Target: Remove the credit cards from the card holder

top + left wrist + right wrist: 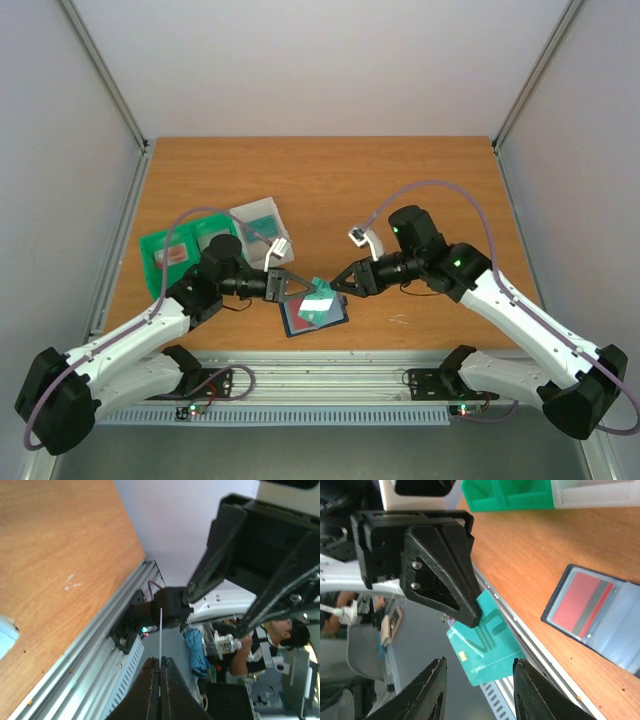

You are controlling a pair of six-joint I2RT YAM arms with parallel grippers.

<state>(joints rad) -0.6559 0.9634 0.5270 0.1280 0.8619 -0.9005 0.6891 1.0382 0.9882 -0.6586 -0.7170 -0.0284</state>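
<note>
I am pinching one teal credit card in my left gripper, holding it above the one open card holder on the table. My right gripper is spreading around it, not gripping. One red-striped card is sitting in a pocket.

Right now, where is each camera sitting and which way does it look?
Top camera: above and behind the arms, looking down at the table; both arms show, left gripper and right gripper near the card holder.
Left wrist camera: on the left arm, looking along its shut gripper, which pinches a teal card seen edge-on, toward the right gripper.
Right wrist camera: on the right arm, looking past its open gripper at the left gripper, card and holder.
Shared: all three show the card.
</note>
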